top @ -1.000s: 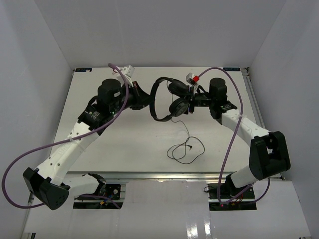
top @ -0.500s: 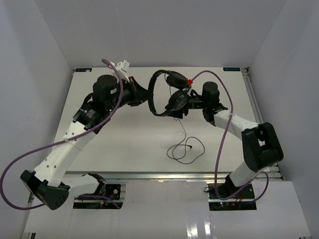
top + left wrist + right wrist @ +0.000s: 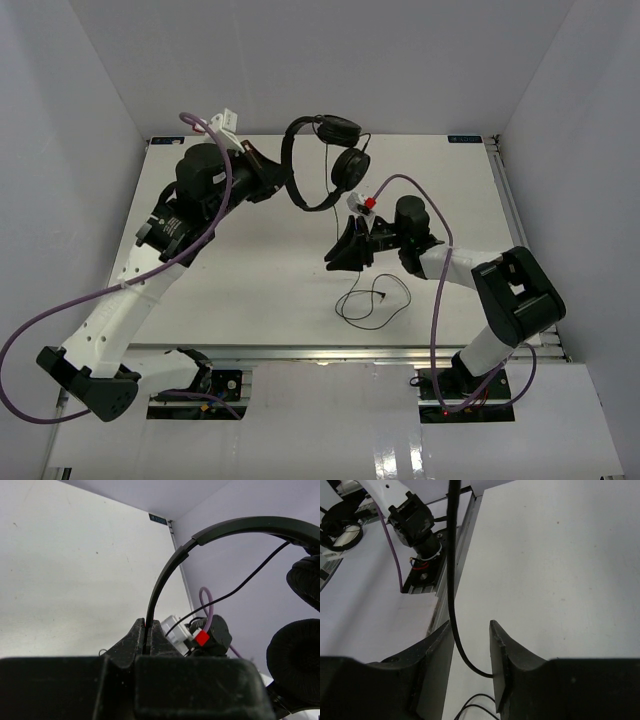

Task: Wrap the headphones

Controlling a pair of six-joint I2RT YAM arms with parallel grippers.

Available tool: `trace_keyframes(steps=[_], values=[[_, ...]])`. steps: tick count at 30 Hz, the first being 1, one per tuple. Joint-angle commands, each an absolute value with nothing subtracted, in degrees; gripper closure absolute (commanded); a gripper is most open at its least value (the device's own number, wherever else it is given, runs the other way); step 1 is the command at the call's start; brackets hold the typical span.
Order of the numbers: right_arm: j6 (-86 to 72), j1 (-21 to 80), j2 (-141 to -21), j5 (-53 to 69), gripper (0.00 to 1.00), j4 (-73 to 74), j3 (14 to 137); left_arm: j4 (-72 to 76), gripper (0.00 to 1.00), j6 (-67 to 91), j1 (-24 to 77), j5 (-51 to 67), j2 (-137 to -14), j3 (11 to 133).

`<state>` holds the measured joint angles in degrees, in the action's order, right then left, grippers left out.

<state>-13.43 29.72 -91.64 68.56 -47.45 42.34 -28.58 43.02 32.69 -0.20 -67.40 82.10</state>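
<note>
Left gripper (image 3: 148,636): clamped together on the thin headband, upper middle of the overhead view
Headphones (image 3: 349,167): held above the table (image 3: 250,280), headband arching right from the left fingers, both earcups at the upper centre
Cord (image 3: 451,580): comes down from the earcups, passes between the right fingers, its end looped on the table below centre
Right gripper (image 3: 470,632): fingers apart with the cord in the gap, mid-frame, below the earcups

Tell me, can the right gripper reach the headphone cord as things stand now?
Probably yes. The cord hangs between the open jaws of the right gripper, with nothing blocking it. The left gripper holds the headphones up by the headband.
</note>
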Motion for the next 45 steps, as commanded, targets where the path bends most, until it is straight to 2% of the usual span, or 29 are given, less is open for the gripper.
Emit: trace_keyframes(steps=[1, 6, 9, 15, 18, 20, 24, 28, 36, 45], values=[[-19.5, 32.4, -93.2, 72.1, 0.68, -63.0, 41.6, -29.4, 1.0, 45.3, 32.7, -5.1, -66.6, 88.5], [-22.5, 33.1, -92.8, 72.8, 0.87, -68.2, 40.1, -33.9, 1.0, 45.7, 32.7, -11.1, -67.1, 92.1], [-21.1, 33.1, -89.2, 72.1, 0.92, -63.3, 39.2, -36.3, 1.0, 45.5, 32.7, -16.3, -67.0, 92.2], [22.4, 35.8, -77.8, 58.6, 0.92, -6.3, 48.4, -36.7, 1.0, 43.4, 32.6, -27.9, -67.3, 89.3], [32.0, 37.8, -74.2, 45.9, 0.92, 8.8, 52.3, -34.4, 1.0, 41.8, 32.5, -31.8, -68.7, 87.5], [36.9, 39.9, -70.7, 37.6, 0.92, 13.7, 53.6, -33.1, 1.0, 40.2, 32.2, -33.6, -70.1, 86.6], [45.3, 42.1, -65.6, 19.3, 0.92, 18.8, 56.8, -31.8, 1.0, 38.5, 31.9, -34.8, -73.0, 84.3], [50.2, 42.2, -65.6, 12.8, 0.92, 24.4, 63.0, -28.5, 1.0, 39.0, 31.8, -34.3, -73.3, 77.1], [53.8, 42.0, -70.7, 7.0, 0.92, 23.7, 70.8, -24.3, 1.0, 36.3, 31.9, -28.4, -77.1, 68.7], [56.1, 42.1, -73.4, 2.0, 0.91, 19.6, 70.6, -20.2, 1.0, 27.2, 31.9, -17.3, -74.2, 61.1]])
